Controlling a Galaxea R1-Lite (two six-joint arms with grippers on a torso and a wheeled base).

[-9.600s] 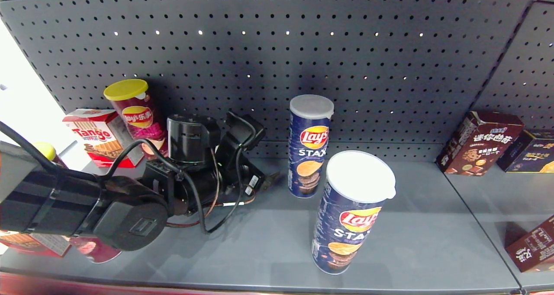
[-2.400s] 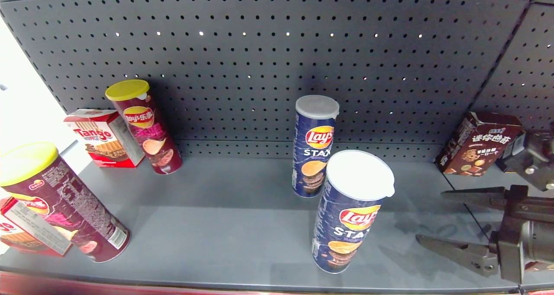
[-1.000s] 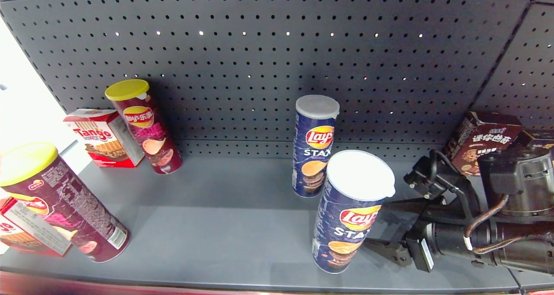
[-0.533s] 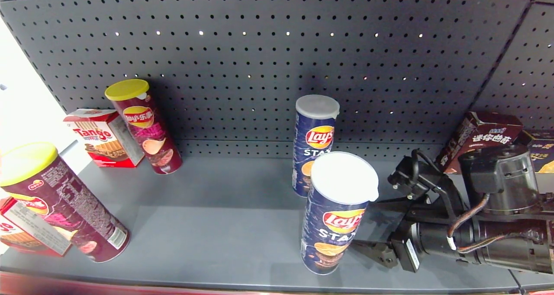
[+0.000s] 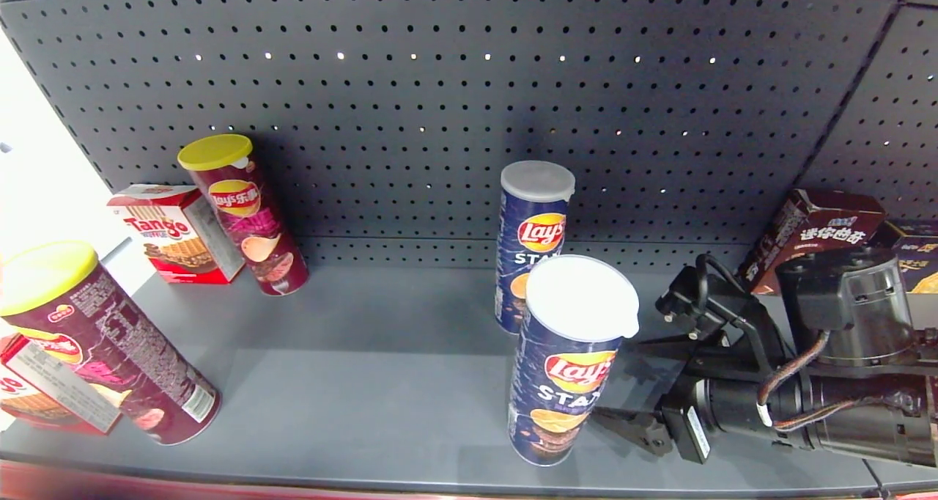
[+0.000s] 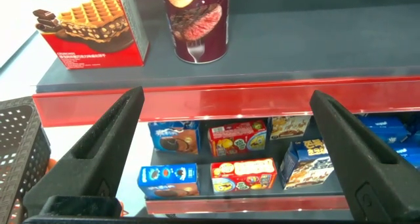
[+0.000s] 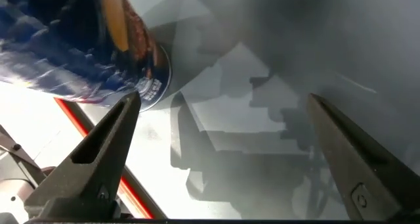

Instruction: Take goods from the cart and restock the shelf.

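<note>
Can (image 5: 568, 368), the front blue one, stands upright near the shelf's (image 5: 381, 383) front edge, just ahead of a second blue can (image 5: 531, 243) at the back wall.

Right gripper (image 5: 626, 381) lies low on the shelf just to the can's right. Its fingers are spread wide with nothing between them. In the wrist view the can (image 7: 79, 46) sits off one fingertip (image 7: 128, 109), not inside the gap. I can't tell if they're actually touching.

My read is it's tidying the can into line or backing off after placing it. Either way, tall cans tip easily, so any push should go low on the body and slowly, toward the back can and away from the front lip. To leave, pull straight back without swinging a finger into the can.

Left gripper (image 6: 226, 96) points level at the shelf, in front of its red edge, also wide open and empty, with the cart's dark mesh (image 6: 16, 145) beside it, so it looks ready for the next grab. Red cans (image 5: 242, 214) and a wafer box (image 5: 172, 229) sit well off to the left.
</note>
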